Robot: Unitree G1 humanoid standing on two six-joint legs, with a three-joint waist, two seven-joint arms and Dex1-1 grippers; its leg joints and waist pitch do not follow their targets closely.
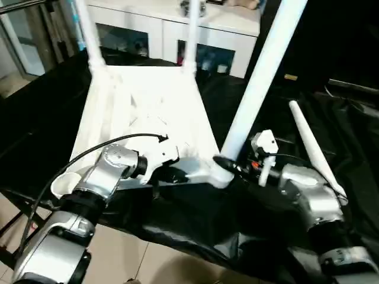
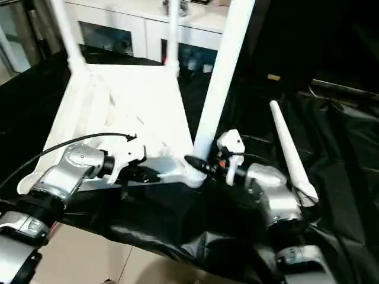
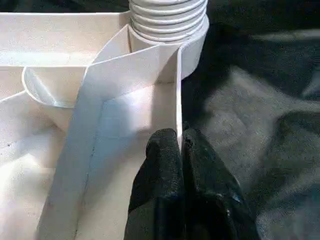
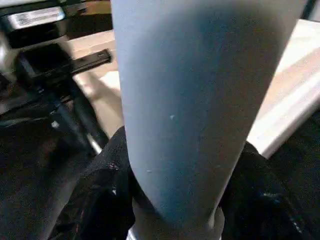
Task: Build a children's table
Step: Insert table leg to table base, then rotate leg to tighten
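The children's table top (image 1: 148, 112) lies upside down on black cloth, ribbed side up. Two white legs (image 1: 89, 29) (image 1: 190, 35) stand in its far corner sockets. A third leg (image 1: 260, 77) rises tilted from the near right socket, its threaded base (image 3: 167, 20) resting at the socket's mouth, not yet screwed in. My right gripper (image 1: 228, 165) is shut around this leg just above the socket, with black fingers (image 4: 105, 190) on either side. My left gripper (image 3: 180, 145) is pinched shut on the top's thin rim wall (image 3: 178, 100) beside that socket. A fourth leg (image 1: 314, 148) lies loose on the cloth at the right. The near left socket (image 1: 62, 183) holds nothing.
A white cabinet (image 1: 172, 29) with glass-fronted compartments stands behind the work. The black cloth (image 1: 331, 118) covers the surface and hangs over its front edge above the tiled floor (image 1: 136, 254). A black cable (image 1: 95, 151) loops over my left forearm.
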